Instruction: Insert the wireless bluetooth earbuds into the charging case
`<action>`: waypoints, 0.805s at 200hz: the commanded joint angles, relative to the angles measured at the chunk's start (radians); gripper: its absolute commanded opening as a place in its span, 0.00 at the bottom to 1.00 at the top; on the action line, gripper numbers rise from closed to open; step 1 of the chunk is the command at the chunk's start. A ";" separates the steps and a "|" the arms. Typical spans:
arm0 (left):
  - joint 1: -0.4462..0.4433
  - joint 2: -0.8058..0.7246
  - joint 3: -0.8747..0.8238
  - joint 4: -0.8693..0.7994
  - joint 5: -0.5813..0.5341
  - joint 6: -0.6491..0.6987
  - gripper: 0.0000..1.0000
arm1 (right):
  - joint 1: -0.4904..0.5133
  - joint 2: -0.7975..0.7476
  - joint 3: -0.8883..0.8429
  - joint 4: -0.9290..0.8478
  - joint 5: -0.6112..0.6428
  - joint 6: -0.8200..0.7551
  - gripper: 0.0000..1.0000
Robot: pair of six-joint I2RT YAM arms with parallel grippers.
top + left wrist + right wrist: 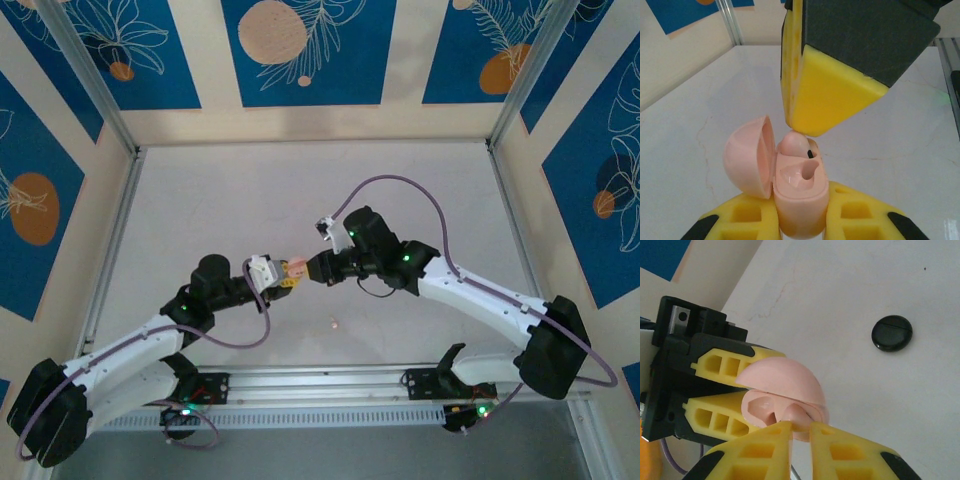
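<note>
**Left wrist view: earbud at the mouth of its socket, with little margin for a slip**

The left gripper (800,222) is clamping the pink charging case (801,197) by its lower body and holding it above the table (900,150). The lid (747,157) is hanging open to the left. The right gripper (807,131) is coming down from above, its fingers pressed together on a pale pink earbud (792,143) that is sitting at the far socket. I am judging it as not fully seated. The near socket (802,175) is lying bare.

Several things could go wrong from here:
- Pushing off-axis could make the earbud skid off the socket rim and drop.
- Pressing hard could be twisting the smooth case in the left fingers.
- The wide yellow fingertip is working just beside the lid, so a drift leftward could knock it shut.
- Letting go early could leave the earbud perched crooked.

In the top external view both grippers are meeting near the middle of the table, left gripper (275,272) and right gripper (318,268). They are well apart from the side walls and the far edge, so there is open room all round for backing away. A second earbud (333,323) is lying loose on the table, near the rail (330,385) at the near edge. Reaching for it is going to mean working close to that rail and the arm bases
</note>
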 commanded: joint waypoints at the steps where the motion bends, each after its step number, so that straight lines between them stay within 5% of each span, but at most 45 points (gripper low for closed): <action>1: -0.008 -0.011 0.006 0.041 0.023 0.007 0.17 | 0.007 0.024 0.021 -0.059 0.005 -0.008 0.16; 78: -0.008 -0.016 -0.020 0.022 0.002 0.009 0.17 | -0.019 -0.110 -0.001 -0.225 0.052 0.025 0.30; 112: -0.008 -0.015 -0.040 0.025 -0.007 0.004 0.17 | -0.030 -0.052 -0.065 -0.351 -0.036 0.126 0.29; 161: -0.008 -0.019 -0.053 0.021 -0.042 -0.016 0.17 | -0.003 0.047 -0.211 -0.245 -0.128 0.241 0.29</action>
